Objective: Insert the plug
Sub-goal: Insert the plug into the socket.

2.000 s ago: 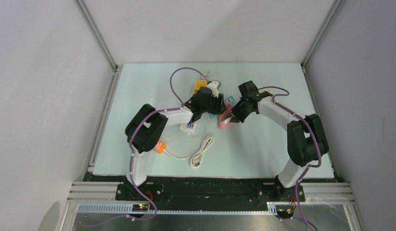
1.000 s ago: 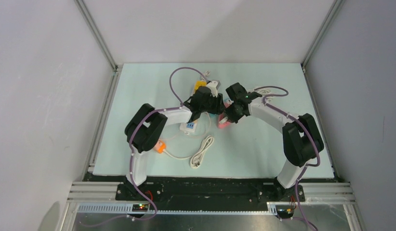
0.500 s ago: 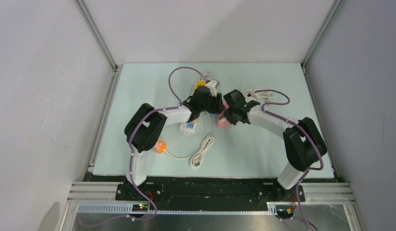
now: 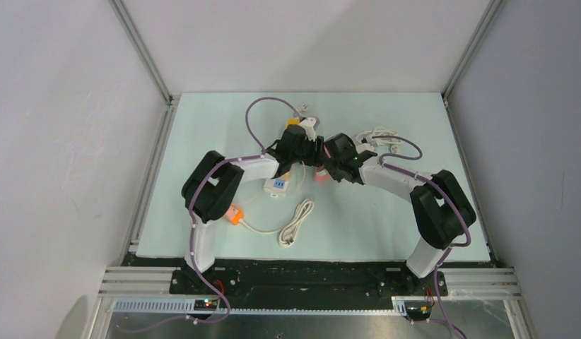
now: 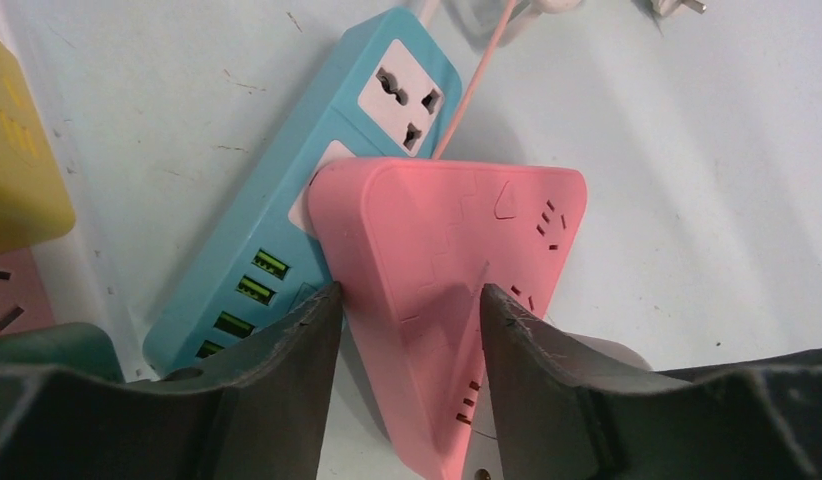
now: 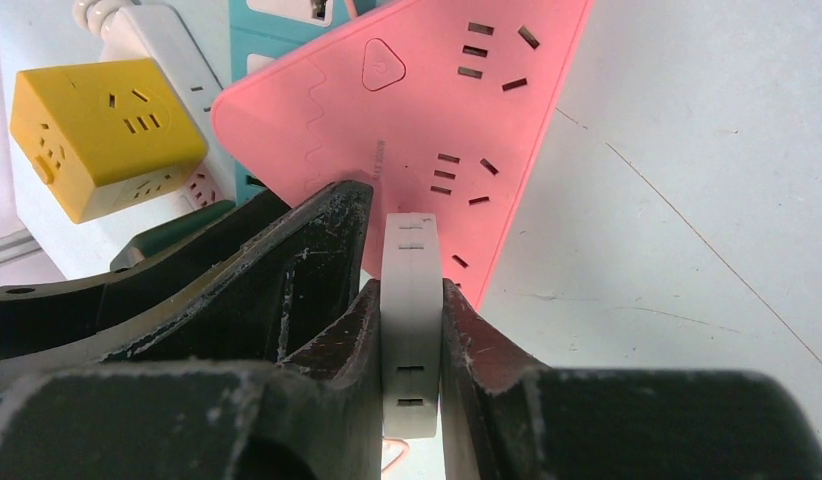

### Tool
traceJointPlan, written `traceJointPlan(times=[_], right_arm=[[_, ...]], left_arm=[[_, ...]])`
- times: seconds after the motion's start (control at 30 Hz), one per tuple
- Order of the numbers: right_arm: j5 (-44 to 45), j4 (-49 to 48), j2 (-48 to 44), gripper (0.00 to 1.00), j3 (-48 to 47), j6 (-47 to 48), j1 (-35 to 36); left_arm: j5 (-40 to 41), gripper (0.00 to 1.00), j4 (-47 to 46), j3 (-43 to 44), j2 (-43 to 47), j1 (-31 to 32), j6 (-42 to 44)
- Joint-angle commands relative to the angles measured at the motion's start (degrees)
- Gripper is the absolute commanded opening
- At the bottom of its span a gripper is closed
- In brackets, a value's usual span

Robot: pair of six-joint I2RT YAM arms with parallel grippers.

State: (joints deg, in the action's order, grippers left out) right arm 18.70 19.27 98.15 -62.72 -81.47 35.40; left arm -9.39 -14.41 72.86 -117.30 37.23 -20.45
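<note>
closest to me, my right gripper is pressed together on the white plug, holding it edge-on just above the pink triangular strip. my left gripper has its fingers apart about that strip's narrow corner; i cannot tell if they pinch it or only steady it. the pink strip lies partly over a blue strip, with a yellow cube socket beyond. i judge this the alignment step: plug carried, not yet seated. next i must line it up with 1 socket group and press straight down.
</note>
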Motion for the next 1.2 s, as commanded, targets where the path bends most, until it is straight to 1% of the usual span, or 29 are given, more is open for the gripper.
traceJointPlan(times=[0.0,0.07,0.2,0.33,0.5,0.63,0.8,0.97,1.07,1.1,1.13,1.17], right_arm=[[-3.19,8.08,4.57,0.26,0.39,4.56,0.52],[-3.29,8.44,3.6,0.34,-1.21,5.91,0.25],[-3.87,8.8,1.8,0.39,-3.06,7.6,-0.47],[-4.86,7.56,0.12,0.4,-3.45,9.74,-1.3],[-6.21,6.5,-0.8,0.4,-3.64,10.78,-2.01],[-6.89,5.16,-1.67,0.41,-3.65,10.99,-1.94],[-7.7,1.87,-3.2,0.44,-3.65,12.43,-1.52],[-8.2,2.65,-2.85,0.45,-3.67,11.26,-1.48],[-8.63,2.72,-1.79,0.42,-3.64,10.59,-1.39],[-8.7,2.54,-1.54,0.35,-3.64,10.52,-1.39],[-9.01,2.36,-1.03,0.31,-3.64,10.32,-1.38],[-9.2,2.22,-0.72,0.23,-3.64,10.16,-1.49]], left_arm=[[-2.67,0.6,3.88,-0.98,0.7,0.1,0.99],[-2.95,0.63,3.89,-0.47,2.21,0.02,1.17],[-1.19,0.7,4.31,1.36,4.75,-0.43,0.73],[-1.21,0.73,5.27,3.57,5.8,-0.95,1.2],[-0.47,0.74,6.12,3.82,7.21,-1.26,4.14],[-0.93,0.74,6.74,3.98,7.67,-1.9,4.87],[-0.94,0.74,7.21,3.58,8.77,-2.21,5.77],[0.71,0.74,7.55,1.69,12.72,-2.78,7.01],[2.21,0.74,7.56,-0.27,15.52,-3.44,7.52],[2.91,0.74,7.56,-0.57,16.05,-3.78,7.72],[3.43,0.74,7.56,-1.26,17.01,-3.98,7.84],[4.56,0.74,7.6,-1.6,17.41,-4.29,7.9]])
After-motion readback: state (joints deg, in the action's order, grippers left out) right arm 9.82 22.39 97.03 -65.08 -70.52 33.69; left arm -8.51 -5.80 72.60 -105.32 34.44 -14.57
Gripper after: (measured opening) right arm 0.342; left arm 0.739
